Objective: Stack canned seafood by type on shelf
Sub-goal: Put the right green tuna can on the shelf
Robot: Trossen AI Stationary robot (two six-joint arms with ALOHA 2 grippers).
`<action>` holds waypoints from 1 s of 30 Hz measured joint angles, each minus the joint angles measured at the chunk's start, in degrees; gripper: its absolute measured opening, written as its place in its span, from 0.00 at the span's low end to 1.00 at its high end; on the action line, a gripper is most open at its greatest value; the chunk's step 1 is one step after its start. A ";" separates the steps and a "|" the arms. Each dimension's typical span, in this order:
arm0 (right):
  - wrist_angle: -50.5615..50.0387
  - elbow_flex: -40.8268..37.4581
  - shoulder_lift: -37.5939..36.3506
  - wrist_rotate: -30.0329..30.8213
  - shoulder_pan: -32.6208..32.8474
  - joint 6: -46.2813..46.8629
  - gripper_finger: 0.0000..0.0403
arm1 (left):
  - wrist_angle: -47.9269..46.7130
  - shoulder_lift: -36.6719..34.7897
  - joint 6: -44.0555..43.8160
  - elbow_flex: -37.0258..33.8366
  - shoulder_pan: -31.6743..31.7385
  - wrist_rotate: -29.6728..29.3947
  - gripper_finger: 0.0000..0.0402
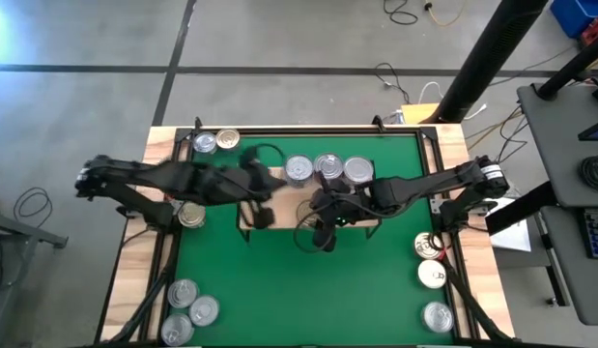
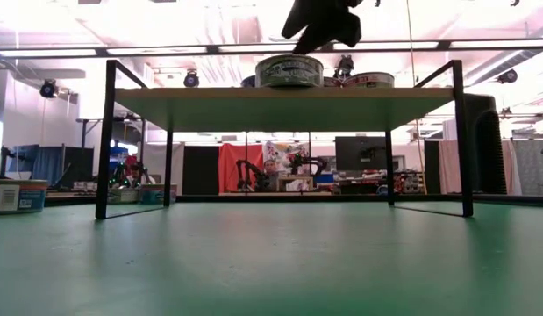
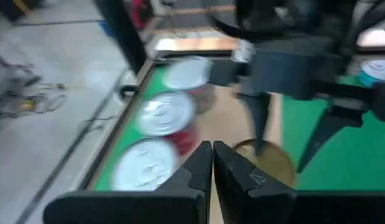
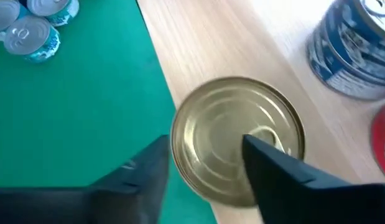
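Three silver tins (image 1: 187, 309) lay grouped at the mat's (image 1: 279, 290) left corner, low in the high view. Two more (image 1: 215, 141) sat at the far left corner, one silver and one gold-toned, and a single gold one (image 1: 192, 215) rested by the left arm's base. I had the left gripper (image 3: 212, 163) over the shelf's (image 1: 289, 208) left part, its fingers pressed together with nothing between them. Along the shelf's back edge a row of three tins (image 1: 327, 169) stood side by side. My right gripper (image 4: 204, 143) hung over the shelf's front edge, fingers apart, just above a gold tin (image 4: 229, 112) that sat upright on the wood, close to where the board meets the green. One finger (image 4: 273, 171) crossed over the lid and the other (image 4: 142, 174) stood off its rim; I saw no grip on it. A blue-labelled tin (image 4: 351, 50) stood near it on the board. At the mat's right edge three more tins (image 1: 433, 275) lay in a line.
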 joint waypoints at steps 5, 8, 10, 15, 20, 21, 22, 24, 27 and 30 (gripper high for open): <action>2.76 -0.04 1.52 0.11 -0.12 -2.35 0.23 | -2.00 -10.06 -3.88 -4.55 0.03 -2.58 0.00; 1.24 -0.04 1.84 0.06 -0.35 -3.48 0.12 | -1.54 -15.11 -6.69 -7.40 -0.19 -0.77 0.00; -0.92 -0.06 2.09 0.06 -0.48 -3.99 0.07 | -1.62 -17.72 -7.75 -9.22 -0.36 0.48 0.00; -10.99 0.23 1.42 0.60 -0.46 -4.08 0.03 | -0.30 -22.02 -8.82 -12.04 -1.05 0.51 0.00; -23.47 0.27 -0.38 0.93 -0.48 -3.45 0.03 | -0.24 -23.65 -8.33 -12.82 -1.36 3.74 0.00; -25.63 0.25 -0.71 1.38 -0.48 -3.44 0.03 | -0.25 -23.76 -8.27 -12.80 -1.38 3.87 0.00; -27.79 0.21 -1.18 2.27 -0.46 -3.36 0.03 | -0.60 -23.88 -8.23 -12.69 -1.38 3.94 0.00; -32.21 0.14 -1.80 3.94 -0.46 -2.98 0.03 | -1.44 -24.01 -8.14 -12.49 -1.38 3.93 0.00; -37.33 0.05 -2.75 4.06 -0.48 -2.52 0.03 | -1.88 -24.22 -8.14 -12.38 -1.36 3.89 0.00; -39.99 -0.10 -3.57 3.81 -0.48 -2.49 0.03 | -1.97 -24.50 -8.14 -12.38 -1.36 3.88 0.00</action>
